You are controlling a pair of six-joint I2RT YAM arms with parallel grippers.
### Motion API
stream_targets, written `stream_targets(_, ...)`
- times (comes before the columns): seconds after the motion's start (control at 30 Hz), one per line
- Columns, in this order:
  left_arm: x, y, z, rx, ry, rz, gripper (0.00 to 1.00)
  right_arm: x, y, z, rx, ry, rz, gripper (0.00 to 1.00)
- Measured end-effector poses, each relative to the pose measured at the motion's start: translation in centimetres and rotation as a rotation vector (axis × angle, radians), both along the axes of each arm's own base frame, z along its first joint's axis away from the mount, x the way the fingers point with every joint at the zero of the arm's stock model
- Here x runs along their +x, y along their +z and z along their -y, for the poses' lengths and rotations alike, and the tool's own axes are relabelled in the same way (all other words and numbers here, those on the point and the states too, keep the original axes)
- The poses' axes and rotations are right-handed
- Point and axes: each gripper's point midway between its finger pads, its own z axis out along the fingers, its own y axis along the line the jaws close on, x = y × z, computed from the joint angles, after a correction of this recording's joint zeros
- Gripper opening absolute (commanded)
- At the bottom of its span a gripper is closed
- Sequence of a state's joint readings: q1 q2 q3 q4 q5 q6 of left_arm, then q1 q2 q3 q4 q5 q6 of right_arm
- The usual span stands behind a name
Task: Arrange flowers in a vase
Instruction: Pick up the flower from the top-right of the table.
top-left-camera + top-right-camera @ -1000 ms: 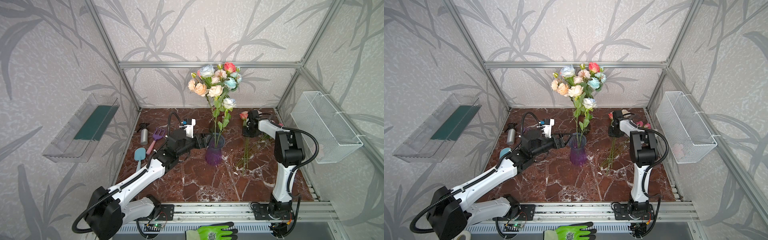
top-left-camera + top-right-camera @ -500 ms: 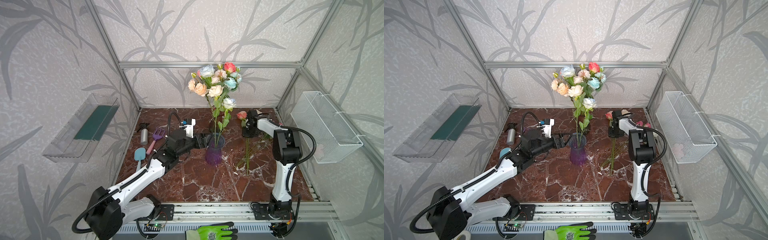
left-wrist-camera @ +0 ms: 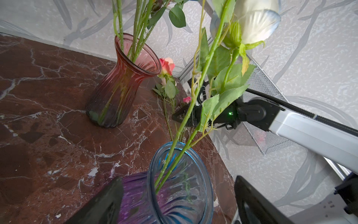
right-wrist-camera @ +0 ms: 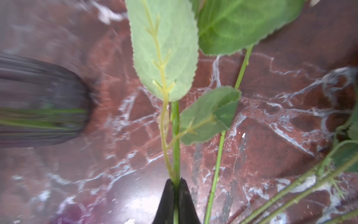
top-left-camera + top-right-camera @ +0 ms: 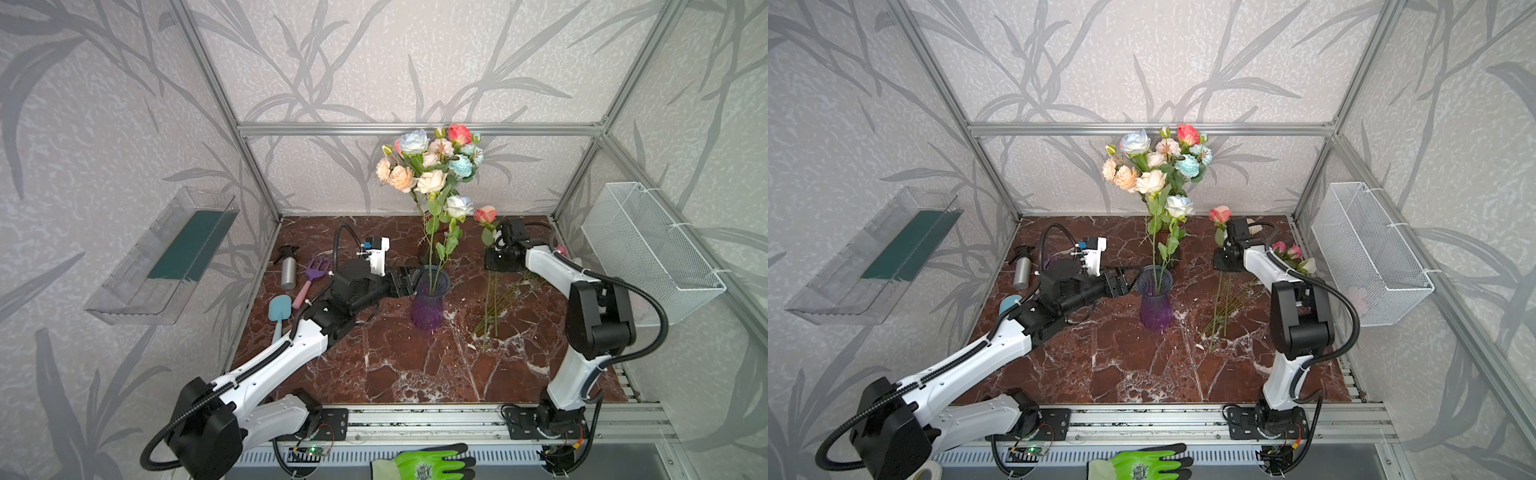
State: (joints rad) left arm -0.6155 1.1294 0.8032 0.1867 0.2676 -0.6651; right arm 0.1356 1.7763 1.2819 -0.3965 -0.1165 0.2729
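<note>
Vases: two, a purple vase (image 5: 428, 307) and a red vase (image 3: 120, 81). Flowers (image 5: 430, 181): ten open heads and two green buds (image 5: 1111, 149) counted in the bunch, approximate where they crowd; one rose (image 5: 485, 215) apart; loose stems (image 5: 495, 307) on the counter (image 5: 395, 374), number unclear. Arms: two, left arm (image 5: 282, 357), right arm (image 5: 548, 270), two pink buds (image 5: 1285, 249) by the latter. One each: bottle (image 5: 287, 272), rake (image 5: 318, 266), trowel (image 5: 279, 309), basket (image 5: 648, 249), tray (image 5: 166, 257), glove (image 5: 424, 465), tape roll (image 5: 928, 471)

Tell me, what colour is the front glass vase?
The vase is purple below, turning blue at the rim; the left wrist view shows it best.
</note>
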Motion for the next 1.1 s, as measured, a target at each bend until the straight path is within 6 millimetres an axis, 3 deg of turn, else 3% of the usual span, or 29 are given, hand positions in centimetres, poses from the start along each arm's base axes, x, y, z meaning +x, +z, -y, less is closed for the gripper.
stream_targets(0.2,0.1,0.6,-0.9,0.024,0.043,0.036,0.90,-1.9,4.5,-0.9,0.110,-0.004,0.147,0.00)
stream_targets(0.4,0.4,2.6,-3.7,0.065,0.171,0.121,0.91,-5.0,8.5,-1.2,0.169,-0.005,0.291,0.00)
stream_targets(0.57,0.8,3.9,-5.9,0.095,0.275,0.182,0.91,-7.2,13.6,-1.5,0.190,0.007,0.448,0.00)
stream_targets(1.1,1.3,3.9,-8.4,0.186,0.373,0.219,0.92,-13.1,27.8,-5.9,0.171,0.179,0.869,0.00)
